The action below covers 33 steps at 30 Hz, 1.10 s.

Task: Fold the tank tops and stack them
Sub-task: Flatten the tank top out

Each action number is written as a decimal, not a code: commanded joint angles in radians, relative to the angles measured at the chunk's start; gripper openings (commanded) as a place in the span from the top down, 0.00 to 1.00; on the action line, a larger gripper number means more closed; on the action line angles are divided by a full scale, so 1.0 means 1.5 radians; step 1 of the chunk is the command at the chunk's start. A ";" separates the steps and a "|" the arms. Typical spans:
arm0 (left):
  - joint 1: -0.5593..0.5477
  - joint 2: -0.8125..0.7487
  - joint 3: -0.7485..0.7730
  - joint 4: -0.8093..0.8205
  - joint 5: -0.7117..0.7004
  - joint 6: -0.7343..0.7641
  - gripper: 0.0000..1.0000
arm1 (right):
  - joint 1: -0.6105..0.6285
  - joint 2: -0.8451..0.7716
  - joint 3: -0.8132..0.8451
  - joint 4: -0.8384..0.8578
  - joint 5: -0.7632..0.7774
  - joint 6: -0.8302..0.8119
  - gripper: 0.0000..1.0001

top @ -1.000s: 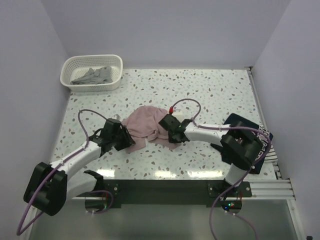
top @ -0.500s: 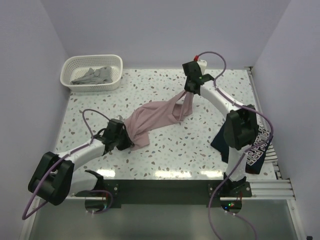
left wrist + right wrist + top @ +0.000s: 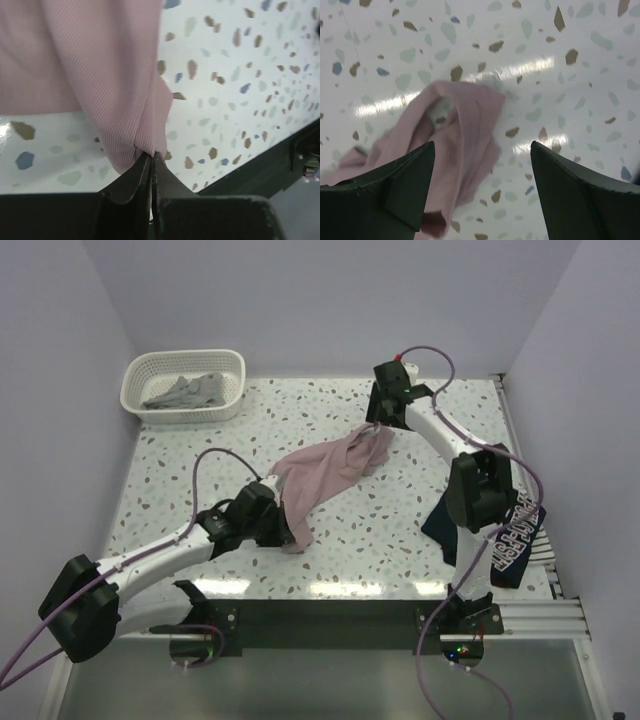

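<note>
Three tops: pink (image 3: 325, 470), grey (image 3: 185, 392), navy (image 3: 505, 545); left pincer (image 3: 151, 154) tight on pink (right pincer (image 3: 482, 143) agape).

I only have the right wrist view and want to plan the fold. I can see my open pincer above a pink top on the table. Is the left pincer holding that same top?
Observer: Yes, the left pincer is shut on a bunched edge of the pink top, at its near end.
Operator: Where are the other tops?
Observer: The grey top lies inside the white basket at the far left corner of the table.
Operator: And the third?
Observer: The navy top lies flat at the near right edge, with its lettering showing.
</note>
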 commanded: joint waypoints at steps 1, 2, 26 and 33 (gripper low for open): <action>-0.042 -0.009 0.072 0.052 0.045 0.037 0.92 | 0.011 -0.174 -0.129 0.044 -0.047 0.020 0.19; -0.051 0.013 0.085 0.066 0.062 0.042 0.91 | 0.012 -0.201 -0.204 0.067 -0.069 0.037 0.19; 0.182 0.052 0.184 -0.055 -0.102 0.062 0.56 | 0.505 -0.511 -0.580 0.093 0.104 0.230 0.42; 0.293 0.044 0.168 -0.071 -0.048 0.101 0.58 | 0.655 -0.271 -0.400 0.048 0.126 0.220 0.50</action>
